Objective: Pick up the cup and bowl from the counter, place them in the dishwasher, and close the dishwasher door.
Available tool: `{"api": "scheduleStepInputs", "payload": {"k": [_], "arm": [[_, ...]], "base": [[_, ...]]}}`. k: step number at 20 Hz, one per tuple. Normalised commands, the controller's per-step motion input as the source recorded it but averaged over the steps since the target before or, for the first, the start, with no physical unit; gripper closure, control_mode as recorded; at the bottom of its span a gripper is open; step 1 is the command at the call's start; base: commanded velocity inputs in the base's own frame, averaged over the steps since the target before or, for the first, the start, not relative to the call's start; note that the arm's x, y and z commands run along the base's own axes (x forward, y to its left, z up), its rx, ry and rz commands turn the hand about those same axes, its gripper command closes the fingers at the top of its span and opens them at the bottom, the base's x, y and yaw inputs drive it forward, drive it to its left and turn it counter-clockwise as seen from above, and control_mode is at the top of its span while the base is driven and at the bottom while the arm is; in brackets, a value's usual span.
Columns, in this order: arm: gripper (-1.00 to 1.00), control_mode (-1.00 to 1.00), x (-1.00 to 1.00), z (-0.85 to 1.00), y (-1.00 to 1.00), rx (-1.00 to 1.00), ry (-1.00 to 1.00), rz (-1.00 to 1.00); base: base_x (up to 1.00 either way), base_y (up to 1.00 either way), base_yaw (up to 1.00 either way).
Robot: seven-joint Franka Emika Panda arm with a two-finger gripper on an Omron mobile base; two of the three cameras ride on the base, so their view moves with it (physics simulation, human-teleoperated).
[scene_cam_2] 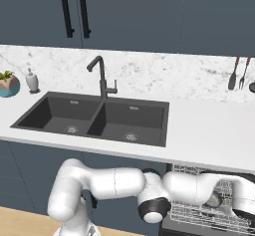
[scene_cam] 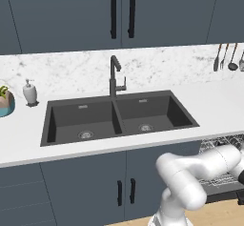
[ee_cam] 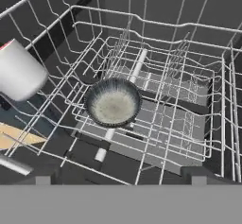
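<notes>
Hovering over the dishwasher [scene_cam_2: 209, 215] rack, the pincer [ee_cam: 117, 180] stands wide open and empty. Just ahead of it the bowl [ee_cam: 113, 102] sits in the wire rack; the cup [ee_cam: 19, 72] lies tipped at the rack's left edge.

Bowl [ee_cam: 113, 102] in dishwasher rack [ee_cam: 189, 124]

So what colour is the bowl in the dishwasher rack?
Dark grey rim, pale speckled inside; the bowl shows best in the hand view.
</notes>
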Motion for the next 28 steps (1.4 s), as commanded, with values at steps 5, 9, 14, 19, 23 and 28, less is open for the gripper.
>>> {"api": "scheduleStepInputs", "payload": {"k": [5,9,14,19,23,28], "arm": [[-1.00,-1.00,-0.82,0.00,0.15,0.17,0.19,-0.12],[-1.00,-1.00,-0.45,-0.14,0.25,0.10,0.14,-0.10],[-1.00,-1.00,0.00,-0.35,0.43,0.03,0.02,-0.09],[-1.00,-1.00,0.22,-0.51,0.44,0.03,0.00,-0.06],[-1.00,-1.00,0.55,-0.41,0.42,0.01,0.00,-0.04],[-1.00,-1.00,0.79,-0.34,0.33,0.00,0.00,-0.02]], "base": [[0.00,0.00,0.00],[0.00,0.00,0.00],[0.00,0.00,0.00],[0.00,0.00,0.00],[0.00,0.00,0.00],[0.00,0.00,0.00]]}}
